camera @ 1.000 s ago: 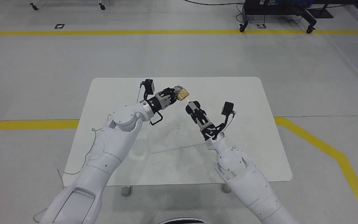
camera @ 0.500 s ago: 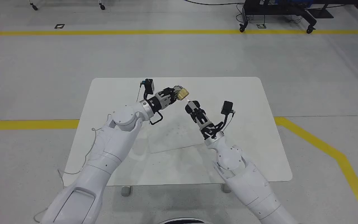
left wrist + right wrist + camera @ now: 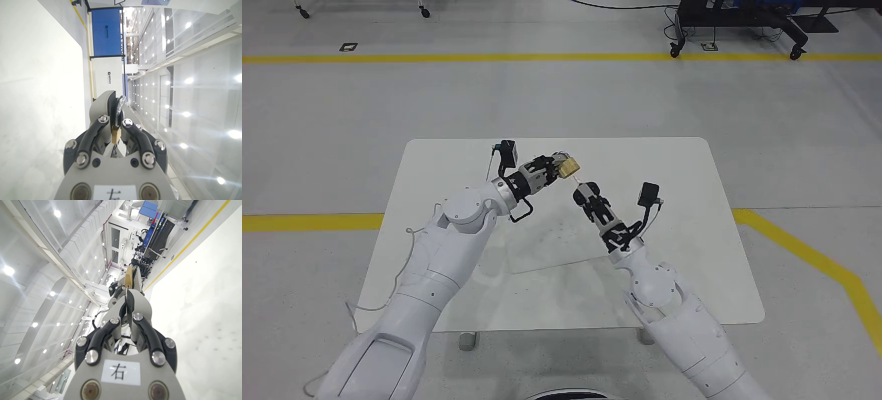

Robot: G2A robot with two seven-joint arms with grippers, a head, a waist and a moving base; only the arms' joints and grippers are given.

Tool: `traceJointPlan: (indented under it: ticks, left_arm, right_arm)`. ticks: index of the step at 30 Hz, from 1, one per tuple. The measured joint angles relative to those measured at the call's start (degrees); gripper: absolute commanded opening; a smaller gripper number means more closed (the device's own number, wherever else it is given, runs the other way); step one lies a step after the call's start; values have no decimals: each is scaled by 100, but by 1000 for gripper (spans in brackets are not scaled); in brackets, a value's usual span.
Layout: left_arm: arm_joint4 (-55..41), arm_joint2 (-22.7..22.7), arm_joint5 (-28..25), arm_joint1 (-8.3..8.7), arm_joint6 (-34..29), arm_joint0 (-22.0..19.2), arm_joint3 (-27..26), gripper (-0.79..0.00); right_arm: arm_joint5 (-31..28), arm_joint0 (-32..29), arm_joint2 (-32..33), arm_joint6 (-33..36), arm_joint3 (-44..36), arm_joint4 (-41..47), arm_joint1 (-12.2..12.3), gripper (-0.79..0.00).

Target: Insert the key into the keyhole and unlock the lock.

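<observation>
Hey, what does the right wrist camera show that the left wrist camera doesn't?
Right wrist view: the key held in the right gripper, its tip at the keyhole of the lock. Left wrist view: the silver shackle pinched in the left gripper. Both: the brass body of the lock and the white table.

I see a white counter [image 3: 682,270] with rounded corners, standing on a pale grey floor [image 3: 562,100]. A yellow line [image 3: 542,57] runs across the floor behind the counter. A second yellow line [image 3: 302,222] passes at its sides. A dark wheeled frame [image 3: 742,20] stands far behind, to the right. From the left wrist view, a blue panel [image 3: 105,34] stands beyond the counter, and many round ceiling lights [image 3: 186,113] shine brightly.
</observation>
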Motion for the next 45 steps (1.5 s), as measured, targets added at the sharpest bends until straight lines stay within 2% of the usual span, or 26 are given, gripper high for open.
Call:
traceJointPlan:
  ticks: [40,45]
  left_arm:
    - [545,58,-162,-24,-281,33,-123,-785]
    - [544,34,-180,-28,-260,33,-118,-785]
  right_arm:
    - [221,139,84,135,131,42,-138,-785]
    - [181,110,125,161,107,62,-146,-757]
